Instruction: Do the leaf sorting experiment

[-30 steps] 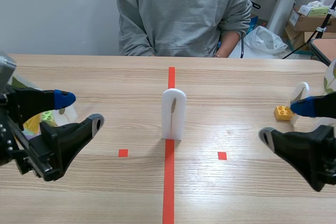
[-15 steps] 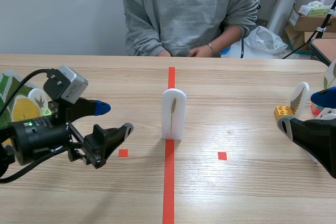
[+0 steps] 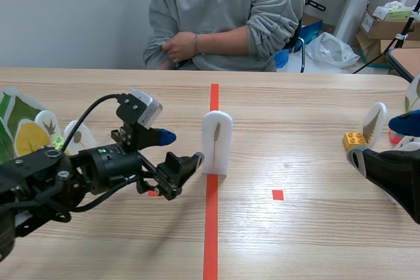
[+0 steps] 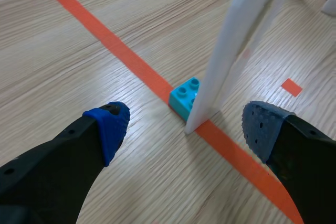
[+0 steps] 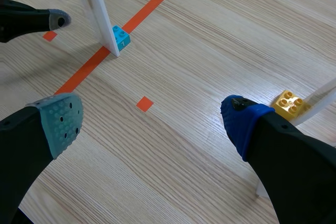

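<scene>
A white arched card (image 3: 216, 141) bearing a thin brown leaf stands upright on the red centre line, held in a cyan brick (image 4: 185, 97). My left gripper (image 3: 180, 150) is open just left of the card. In the left wrist view the card (image 4: 231, 40) rises straight ahead of the open left gripper (image 4: 184, 129), nearer the grey finger, with nothing between the pads. My right gripper (image 3: 380, 141) stands open at the table's right edge, far from the card. The right wrist view shows the card (image 5: 94, 9) and the cyan brick (image 5: 121, 38) well ahead of the right gripper (image 5: 152, 119).
Several leaf cards (image 3: 26, 129) stand at the far left. At the right, another leaf card (image 3: 374, 122) stands in a yellow brick (image 3: 354, 140), which also shows as the yellow brick (image 5: 290, 103) beside my right finger. A person (image 3: 223, 18) sits across the table.
My left arm has swung right and forward until its open gripper is beside the centre card. The right gripper drew back to the right edge and stayed. The person's arms shifted.
</scene>
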### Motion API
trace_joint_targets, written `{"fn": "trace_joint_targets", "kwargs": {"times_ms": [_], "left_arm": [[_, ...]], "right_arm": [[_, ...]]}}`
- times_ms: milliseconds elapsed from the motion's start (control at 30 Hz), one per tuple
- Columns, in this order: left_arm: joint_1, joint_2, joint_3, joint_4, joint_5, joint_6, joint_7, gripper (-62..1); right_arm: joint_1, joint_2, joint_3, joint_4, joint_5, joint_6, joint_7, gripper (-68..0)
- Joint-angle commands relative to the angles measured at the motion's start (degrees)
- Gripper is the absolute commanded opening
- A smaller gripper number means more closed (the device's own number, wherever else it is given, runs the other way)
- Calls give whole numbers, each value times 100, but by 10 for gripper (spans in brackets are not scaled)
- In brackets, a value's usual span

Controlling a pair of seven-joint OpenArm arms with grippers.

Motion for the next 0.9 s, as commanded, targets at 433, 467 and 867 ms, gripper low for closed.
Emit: {"fn": "trace_joint_targets", "kwargs": {"times_ms": [433,467,867], "left_arm": [[-501,1021,42,-1019,634,232,-459,-142],[-501,1062,42,-1064,636,234,-479,-142],[-501,1331,42,-1233,1088,249,-560,-149]], "right_arm": [[28,72,24,52,83,44,87,-142],[42,72,24,52,83,44,90,-142],[105,59,28,52,81,44,87,-142]]}}
